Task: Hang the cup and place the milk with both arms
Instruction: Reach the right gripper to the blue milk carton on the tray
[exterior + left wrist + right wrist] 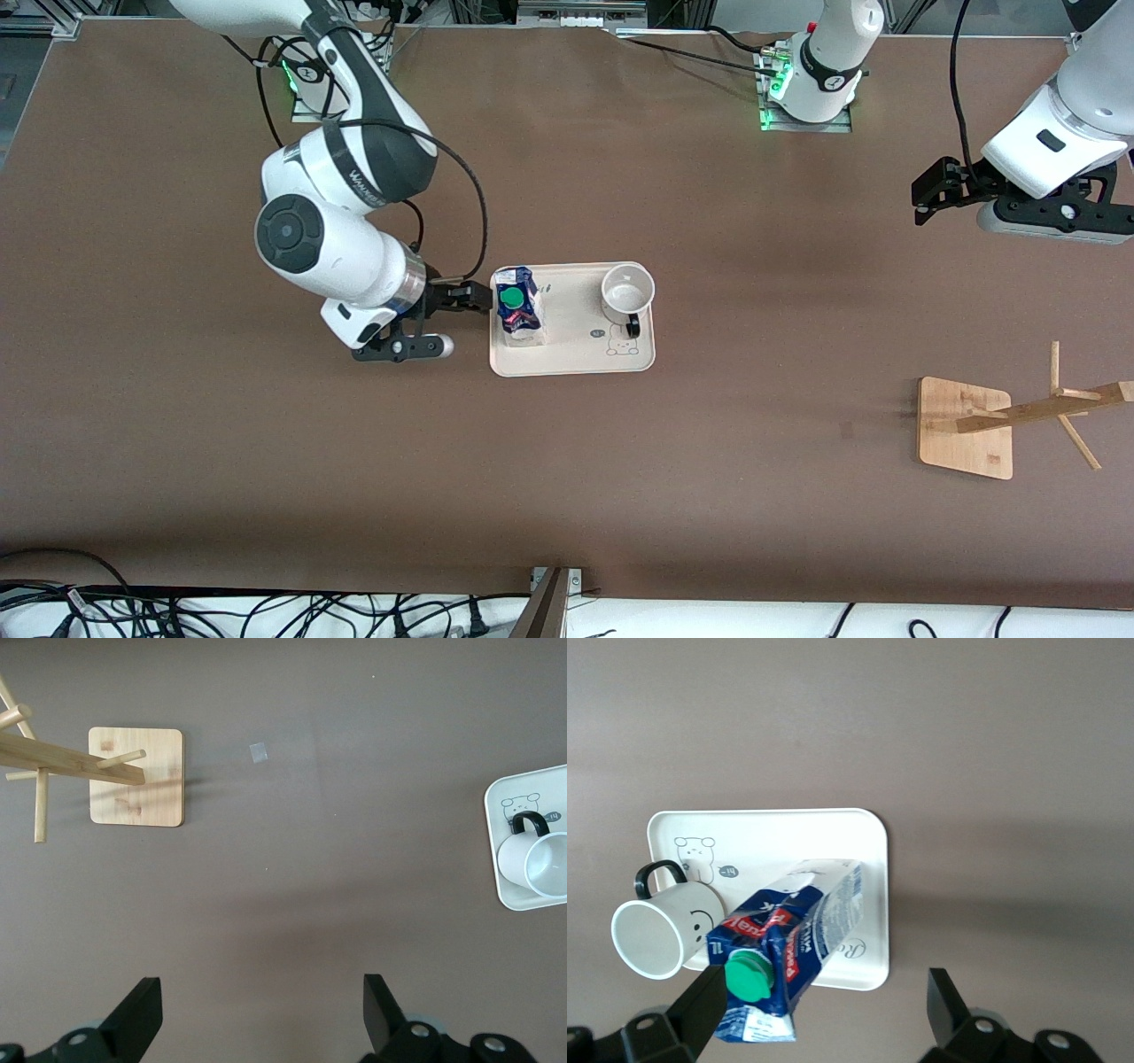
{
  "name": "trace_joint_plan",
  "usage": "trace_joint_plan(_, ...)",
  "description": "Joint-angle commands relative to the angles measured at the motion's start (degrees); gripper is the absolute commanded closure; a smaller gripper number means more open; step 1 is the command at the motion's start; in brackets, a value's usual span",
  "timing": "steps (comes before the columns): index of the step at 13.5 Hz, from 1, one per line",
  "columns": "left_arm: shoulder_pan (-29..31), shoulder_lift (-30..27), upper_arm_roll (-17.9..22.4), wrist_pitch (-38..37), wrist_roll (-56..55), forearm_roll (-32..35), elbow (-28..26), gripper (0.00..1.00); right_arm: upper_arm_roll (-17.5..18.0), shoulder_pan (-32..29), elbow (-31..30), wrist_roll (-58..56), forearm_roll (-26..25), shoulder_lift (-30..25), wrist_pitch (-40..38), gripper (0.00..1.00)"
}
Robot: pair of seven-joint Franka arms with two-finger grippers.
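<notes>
Front view: the milk [519,306] and the cup [627,293] stand upright on a cream tray [576,359], milk at the right arm's end, cup at the other. The right gripper [469,297] sits at the tray's edge beside the milk. The left gripper [930,190] hovers over bare table; the wooden rack [966,429] stands well apart from the tray.

Left wrist view: fingers [142,1017] spread wide, holding nothing.

Right wrist view: fingers [704,1005] wide, one against the milk [793,939], not clamping it.

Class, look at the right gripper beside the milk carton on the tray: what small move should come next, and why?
Probably slide the right gripper further in around the milk carton, then close. Its fingers are open at the carton's edge, one finger beside it, nothing gripped. The carton stands on the tray by the cup. The left gripper waits open.
</notes>
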Motion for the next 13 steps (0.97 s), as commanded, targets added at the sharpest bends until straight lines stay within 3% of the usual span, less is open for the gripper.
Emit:
trace_joint_plan(1,-0.33,0.81,0.06,-1.43,-0.38,0.78,1.89,0.0,-0.46,1.34,0.42,0.23,1.05,0.69,0.61,0.0)
trace_joint_plan(8,-0.33,0.81,0.06,-1.43,-0.38,0.78,1.89,0.0,-0.46,6.88,0.33,0.57,1.14,2.53,0.52,0.0)
trace_joint_plan(13,-0.33,0.81,0.06,-1.78,-0.38,0.78,1.89,0.0,-0.46,7.32,0.07,-0.04,0.53,3.85,0.25,0.0)
